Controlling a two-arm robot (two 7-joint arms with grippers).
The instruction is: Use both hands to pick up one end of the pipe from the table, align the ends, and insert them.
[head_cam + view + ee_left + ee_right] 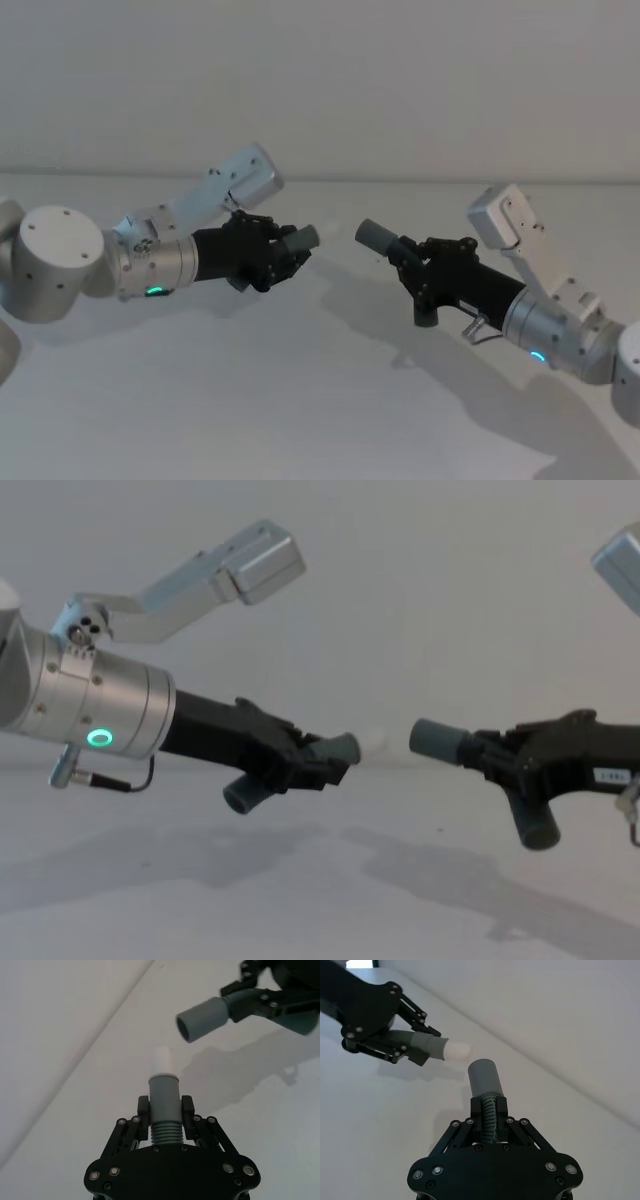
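Both pipe pieces are held up over the table (300,400). My left gripper (285,250) is shut on a dark-grey elbow piece (340,748) whose end is a narrower white tip (161,1062). My right gripper (410,262) is shut on the other grey piece (378,235). That piece's round open mouth (202,1020) points toward the left piece. The two ends face each other across a small gap and do not touch; in the chest view they sit at about the same height. Each elbow's other leg hangs down below its gripper (245,795) (537,825).
The white-grey table surface carries the arms' shadows (360,300). A pale wall (320,80) rises behind the table's far edge. Both silver forearms reach in from the sides, the left one showing a green ring light (98,739).
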